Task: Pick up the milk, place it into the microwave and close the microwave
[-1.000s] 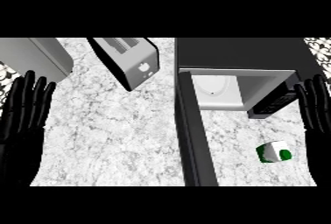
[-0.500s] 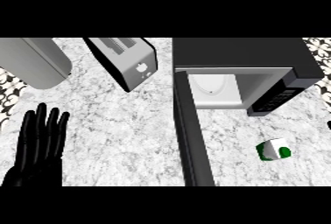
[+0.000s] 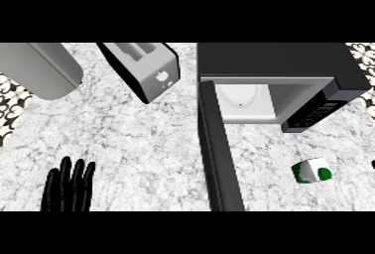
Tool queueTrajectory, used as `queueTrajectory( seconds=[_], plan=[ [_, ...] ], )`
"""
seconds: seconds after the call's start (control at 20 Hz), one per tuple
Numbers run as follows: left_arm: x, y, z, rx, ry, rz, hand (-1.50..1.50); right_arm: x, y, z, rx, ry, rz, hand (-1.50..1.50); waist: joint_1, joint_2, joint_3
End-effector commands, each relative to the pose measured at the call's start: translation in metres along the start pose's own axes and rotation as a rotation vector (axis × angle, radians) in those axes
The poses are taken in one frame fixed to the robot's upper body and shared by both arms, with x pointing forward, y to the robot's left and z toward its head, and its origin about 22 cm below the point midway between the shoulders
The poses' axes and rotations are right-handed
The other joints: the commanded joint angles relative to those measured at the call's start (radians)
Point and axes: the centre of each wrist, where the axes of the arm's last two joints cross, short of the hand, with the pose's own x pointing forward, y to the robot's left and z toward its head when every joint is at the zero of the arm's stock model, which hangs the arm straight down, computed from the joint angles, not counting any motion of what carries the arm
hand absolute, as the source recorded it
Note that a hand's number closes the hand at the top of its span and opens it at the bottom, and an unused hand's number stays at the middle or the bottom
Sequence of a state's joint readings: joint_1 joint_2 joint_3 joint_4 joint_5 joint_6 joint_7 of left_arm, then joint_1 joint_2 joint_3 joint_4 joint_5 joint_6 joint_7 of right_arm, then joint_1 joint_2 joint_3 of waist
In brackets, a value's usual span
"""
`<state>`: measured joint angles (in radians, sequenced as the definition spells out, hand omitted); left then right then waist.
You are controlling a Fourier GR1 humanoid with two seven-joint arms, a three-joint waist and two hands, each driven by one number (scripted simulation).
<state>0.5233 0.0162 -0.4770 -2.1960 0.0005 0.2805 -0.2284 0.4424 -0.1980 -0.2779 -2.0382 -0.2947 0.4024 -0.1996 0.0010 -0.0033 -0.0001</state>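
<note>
Milk (image 3: 312, 171) lies far right of the left hand (image 3: 68, 186)'s straight, empty fingers; the unseen right hand should close round it squarely.

Premises: a kitchen. Evidence: a white-and-grey marbled stone counter (image 3: 139, 144) carrying household appliances, namely a black box-shaped microwave oven (image 3: 282, 62) with its door (image 3: 218, 154) swung open on a pale interior, and a silver two-slot toaster (image 3: 143, 67). A rounded grey metal vessel (image 3: 40, 67) at the far left is possibly a bin or pot. Patterned black-and-white tiling (image 3: 9, 106) borders the counter.
</note>
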Motion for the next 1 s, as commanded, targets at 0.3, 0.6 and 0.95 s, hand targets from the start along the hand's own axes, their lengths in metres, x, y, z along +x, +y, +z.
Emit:
queueTrajectory(
  seconds=[0.3, 0.6, 0.95],
  plan=[
    [-0.004, 0.011, 0.041, -0.009, 0.008, 0.017, -1.5, -0.05, -0.003, 0.007, -0.029, 0.056, -0.046, -1.5, 0.007, 0.001, 0.0],
    [-0.016, 0.006, 0.045, -0.006, -0.008, 0.009, -1.5, -0.081, -0.023, 0.006, -0.086, 0.091, 0.0, -1.5, 0.004, 0.003, 0.0],
    [-0.016, 0.013, 0.068, 0.0, -0.006, 0.004, -1.5, -0.132, -0.026, 0.023, -0.18, 0.133, 0.049, -1.5, 0.009, 0.003, 0.001]
  ],
)
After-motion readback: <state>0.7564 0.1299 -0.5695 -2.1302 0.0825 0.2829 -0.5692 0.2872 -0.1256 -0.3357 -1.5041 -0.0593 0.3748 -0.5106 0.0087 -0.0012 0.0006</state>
